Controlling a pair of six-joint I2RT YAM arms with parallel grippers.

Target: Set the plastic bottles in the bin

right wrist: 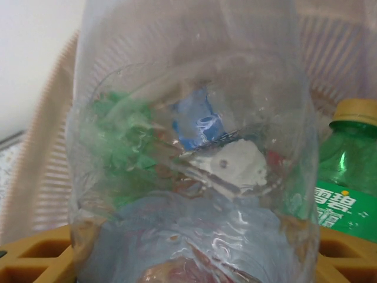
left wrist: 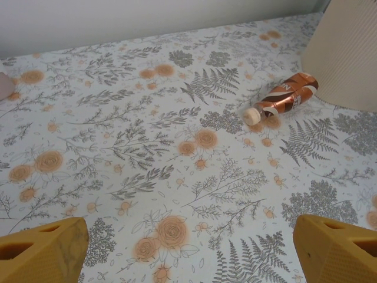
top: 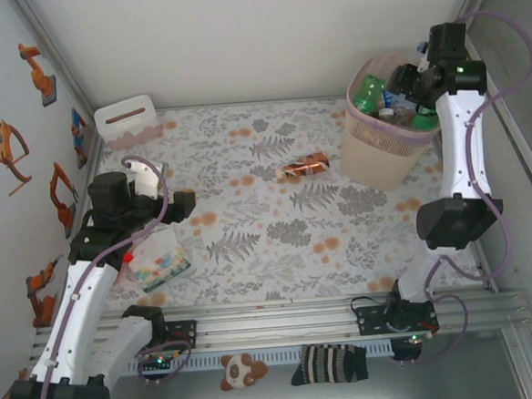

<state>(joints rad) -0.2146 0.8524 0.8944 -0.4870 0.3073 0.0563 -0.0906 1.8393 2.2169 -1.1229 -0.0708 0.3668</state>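
Observation:
A clear plastic bottle [right wrist: 194,147] sits between the yellow fingers [right wrist: 35,256] of my right gripper [right wrist: 191,262], which is shut on it. That gripper [top: 404,85] hangs over the beige bin [top: 373,160] at the far right. Around the held bottle I see the bin's ribbed wall [right wrist: 44,177] and a green bottle with a yellow cap [right wrist: 347,171] among other bottles inside. A copper-labelled bottle [top: 305,167] lies on its side on the floral table, left of the bin. In the left wrist view this bottle [left wrist: 283,97] lies far ahead. My left gripper [left wrist: 188,259] is open over bare cloth.
A small white box with a slot [top: 128,120] stands at the back left. A clear packet with coloured dots [top: 158,264] lies under the left arm. A toy bear [top: 239,370] and a striped sock [top: 330,364] lie in front of the rail. The bin wall [left wrist: 347,53] rises right of the lying bottle.

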